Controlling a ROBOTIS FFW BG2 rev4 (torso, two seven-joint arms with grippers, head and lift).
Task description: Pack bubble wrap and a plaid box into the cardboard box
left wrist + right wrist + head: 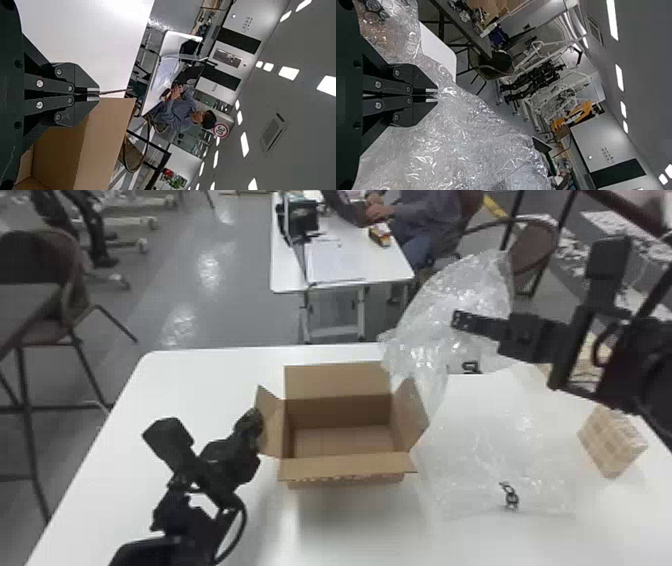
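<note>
The left end effector (98, 94) pinches the left flap (271, 424) of the cardboard box (345, 466), likely steadying it. The right end effector (436, 95) pinches bubble wrap (452, 295) up near the surface's far edge (215, 350), probably to clear the rim before lowering. More clear wrap (492, 450) lies rightward; the plaid box (611, 440) sits by the right edge. The left arm slants low; the right is raised, fingers pointing leftward.

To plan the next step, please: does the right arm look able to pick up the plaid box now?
Probably not: the right gripper looks shut on the raised bubble wrap, though the plaid box lies uncovered nearby.
</note>
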